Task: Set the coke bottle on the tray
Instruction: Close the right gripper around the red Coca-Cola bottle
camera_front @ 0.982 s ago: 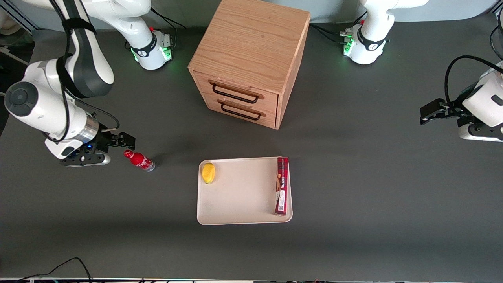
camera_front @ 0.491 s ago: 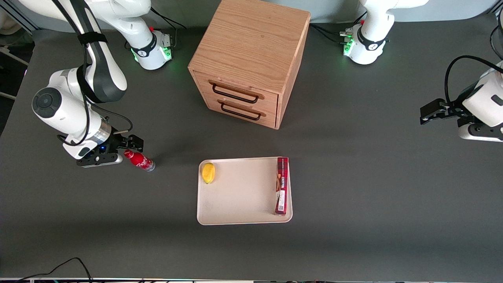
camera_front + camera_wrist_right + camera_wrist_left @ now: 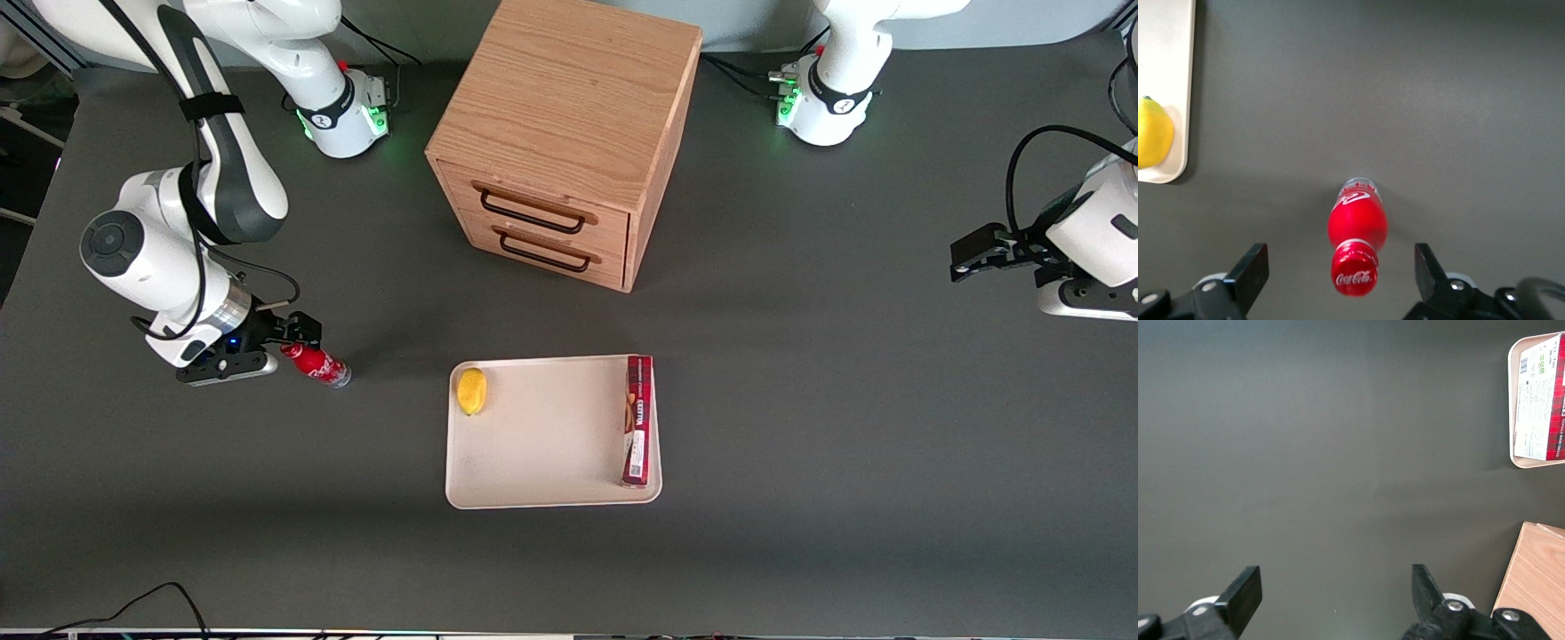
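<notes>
The coke bottle [image 3: 316, 364], small and red with a red cap and a clear base, stands on the dark table toward the working arm's end, apart from the tray. My right gripper [image 3: 290, 347] is open just above its cap. In the right wrist view the bottle [image 3: 1357, 227] sits between the two fingers, its cap level with the fingertips [image 3: 1257, 259], and the gripper [image 3: 1340, 264] touches nothing. The cream-white tray [image 3: 551, 440] lies near the table's middle; its corner shows in the right wrist view [image 3: 1168, 73].
A yellow lemon [image 3: 471, 391] and a long red box [image 3: 637, 420] lie on the tray at its two ends. A wooden drawer cabinet [image 3: 569, 124] stands farther from the front camera than the tray.
The right arm has moved toward the bottle, bringing the open gripper down over its cap. The bottle, tray, lemon and box have not moved.
</notes>
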### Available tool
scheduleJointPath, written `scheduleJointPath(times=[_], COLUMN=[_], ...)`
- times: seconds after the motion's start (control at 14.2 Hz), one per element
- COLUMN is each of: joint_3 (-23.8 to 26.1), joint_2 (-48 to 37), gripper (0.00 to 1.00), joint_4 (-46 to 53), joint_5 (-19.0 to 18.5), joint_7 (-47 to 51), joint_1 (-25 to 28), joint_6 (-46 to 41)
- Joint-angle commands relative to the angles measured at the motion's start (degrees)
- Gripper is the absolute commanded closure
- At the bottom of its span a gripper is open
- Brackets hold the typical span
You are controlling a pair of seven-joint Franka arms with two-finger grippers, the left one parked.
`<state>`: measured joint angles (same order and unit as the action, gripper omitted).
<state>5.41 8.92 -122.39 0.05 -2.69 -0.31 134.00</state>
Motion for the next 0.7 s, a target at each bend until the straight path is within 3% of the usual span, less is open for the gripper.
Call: scheduleJointPath(times=[0.0,0.07,0.14,0.35,0.42,0.63], joint_3=[0.7,0.7,0.7,0.7,0.7,0.7], joint_2=[0.2,0.2,0.1,0.0,0.0,-0.2], gripper=[0.09,0.15,0.28,0.88,1.0,1.0], joint_4=[-1.6,-2.1,-2.6,-2.8,-2.8,-2.7], joint_5=[-0.5,-0.5,-0.5,-0.5,-0.5,-0.5], joint_7=[-1.3,-1.3,-1.3,-1.3,-1.2,-1.2], joint_1=[-0.9,-0.9,-0.9,-0.9,-0.9,-0.9], joint_6=[2.6,3.1,3.8,3.8,3.7,3.6])
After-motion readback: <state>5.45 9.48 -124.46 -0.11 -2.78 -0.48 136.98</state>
